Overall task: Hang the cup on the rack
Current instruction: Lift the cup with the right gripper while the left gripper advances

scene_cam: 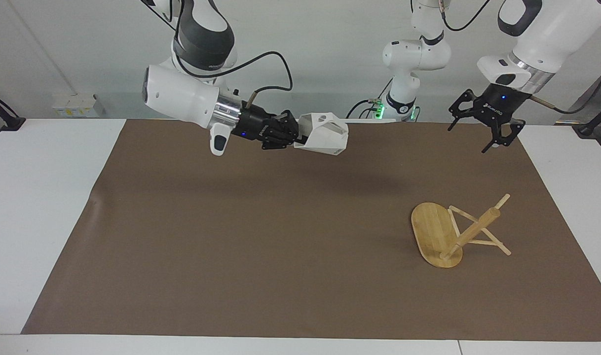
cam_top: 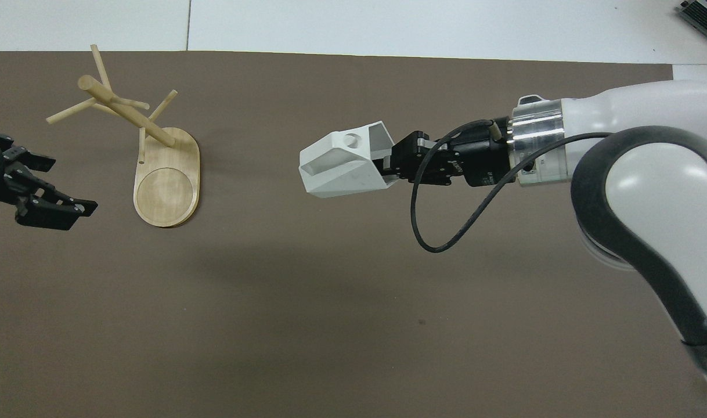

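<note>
The right gripper (scene_cam: 296, 137) is clamping the small white faceted cup (scene_cam: 324, 133) by its rim, holding it on its side in the air over the brown mat (scene_cam: 261, 236) (its handle hole is facing up). The light bamboo mug rack (scene_cam: 458, 231) is standing on the mat toward the left arm's end. The left gripper (scene_cam: 484, 134) is hovering there with fingers spread, holding nothing.

1 cup (scene_cam: 324, 133), 1 rack (scene_cam: 436, 234), 2 arms
</note>
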Robot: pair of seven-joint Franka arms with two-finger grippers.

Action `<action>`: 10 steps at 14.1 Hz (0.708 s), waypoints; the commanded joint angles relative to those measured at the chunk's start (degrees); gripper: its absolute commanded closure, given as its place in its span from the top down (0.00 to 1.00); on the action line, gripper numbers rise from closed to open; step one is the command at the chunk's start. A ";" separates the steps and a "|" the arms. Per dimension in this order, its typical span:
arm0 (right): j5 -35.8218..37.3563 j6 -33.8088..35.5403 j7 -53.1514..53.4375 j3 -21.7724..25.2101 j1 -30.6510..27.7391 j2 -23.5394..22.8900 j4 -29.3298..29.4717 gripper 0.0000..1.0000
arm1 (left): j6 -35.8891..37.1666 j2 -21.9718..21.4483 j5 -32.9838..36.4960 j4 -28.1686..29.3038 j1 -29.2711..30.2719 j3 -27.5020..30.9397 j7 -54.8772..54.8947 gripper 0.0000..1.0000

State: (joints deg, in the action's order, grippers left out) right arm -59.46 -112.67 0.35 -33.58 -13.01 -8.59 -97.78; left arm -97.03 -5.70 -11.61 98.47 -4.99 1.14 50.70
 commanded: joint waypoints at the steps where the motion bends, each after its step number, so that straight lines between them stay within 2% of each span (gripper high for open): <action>1: -3.02 -0.18 0.96 -3.94 -0.08 -0.55 2.50 0.00 | -1.84 -3.70 -0.70 5.58 -1.15 -0.87 8.61 1.00; 4: -9.87 -5.60 1.14 -4.31 3.15 -0.20 2.68 0.00 | -4.66 -4.50 0.01 7.44 -3.01 -1.23 11.61 1.00; 6: -10.06 -10.45 1.84 -4.22 5.88 -0.28 2.68 0.00 | -2.13 -4.50 -0.51 6.57 -2.92 -1.32 13.10 1.00; 10: -10.06 -11.17 2.28 -4.31 6.77 -0.28 2.59 0.00 | 3.42 -4.41 -3.67 2.53 -3.27 -1.40 15.30 1.00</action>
State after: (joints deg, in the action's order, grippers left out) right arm -68.29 -123.45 1.51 -37.54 -5.90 -8.62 -95.74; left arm -96.12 -8.93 -13.12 102.40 -7.51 -0.80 64.38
